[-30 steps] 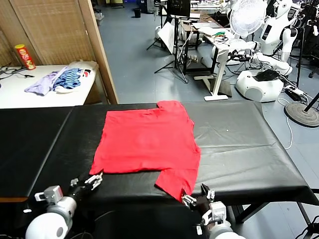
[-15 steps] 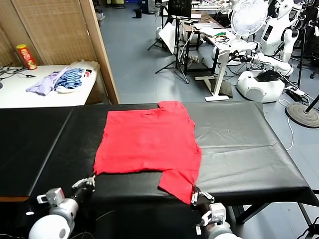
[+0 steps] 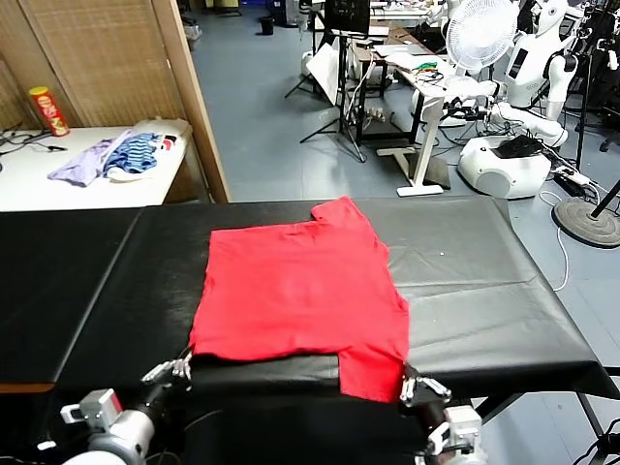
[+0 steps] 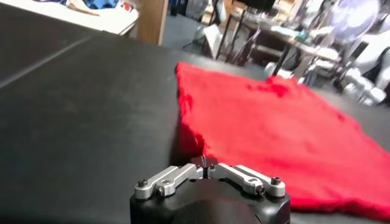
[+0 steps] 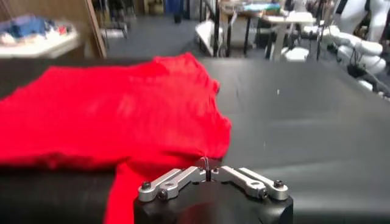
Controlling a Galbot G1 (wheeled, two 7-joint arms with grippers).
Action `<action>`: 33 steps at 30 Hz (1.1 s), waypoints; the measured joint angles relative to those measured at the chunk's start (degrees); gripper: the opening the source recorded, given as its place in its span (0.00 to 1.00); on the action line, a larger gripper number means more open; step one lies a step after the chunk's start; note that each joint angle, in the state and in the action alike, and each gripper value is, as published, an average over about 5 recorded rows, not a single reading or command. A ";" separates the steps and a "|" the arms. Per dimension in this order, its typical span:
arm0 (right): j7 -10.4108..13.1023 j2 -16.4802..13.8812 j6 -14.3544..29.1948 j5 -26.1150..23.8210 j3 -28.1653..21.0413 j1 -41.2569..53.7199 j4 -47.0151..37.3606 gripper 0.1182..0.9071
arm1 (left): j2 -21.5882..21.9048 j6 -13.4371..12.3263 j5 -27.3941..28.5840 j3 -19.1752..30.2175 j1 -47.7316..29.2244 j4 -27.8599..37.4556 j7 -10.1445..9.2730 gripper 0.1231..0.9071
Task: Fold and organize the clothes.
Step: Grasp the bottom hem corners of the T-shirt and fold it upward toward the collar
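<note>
Head view: red T-shirt lies on the black table, its near side lifted. Left gripper pinches its near left corner; right gripper clamps the near sleeve.

No text readable anywhere — no labels, brands.

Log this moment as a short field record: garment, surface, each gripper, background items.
garment: red T-shirt, spread plain side up, near side lifted off the table
surface: black table
left gripper: shut on the shirt's near left corner
right gripper: shut on the near sleeve's edge
side table: lilac garment, blue striped garment, red can
folds made: none visible
</note>
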 joint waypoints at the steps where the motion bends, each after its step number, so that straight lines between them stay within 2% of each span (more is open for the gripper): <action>1: -0.08 -0.42 0.42 0.51 -0.18 1.64 -1.28 0.00 | -0.08 -0.30 0.02 0.15 -0.89 0.28 -0.04 0.00; 7: -0.95 -2.19 2.61 1.57 -1.72 11.18 -9.30 0.00 | 0.00 -1.53 1.15 1.42 -6.92 4.05 -0.63 0.00; 16: -3.07 -1.65 5.21 1.01 -4.82 22.27 -22.08 0.00 | 0.40 -2.47 7.03 3.82 -15.13 12.69 -0.48 0.00; 27: -6.92 -2.24 10.70 -1.46 -7.81 29.79 -31.49 0.00 | 1.86 -3.03 10.40 5.45 -21.31 20.92 -0.37 0.00; 30: -6.73 -2.50 10.07 -1.16 -7.91 29.30 -31.22 0.06 | 2.04 -3.01 10.57 5.62 -21.71 21.73 -0.31 0.00; 33: -6.12 -3.02 8.56 -0.72 -7.22 27.38 -28.87 0.22 | 2.25 -2.90 11.11 5.64 -21.59 21.79 -0.20 0.08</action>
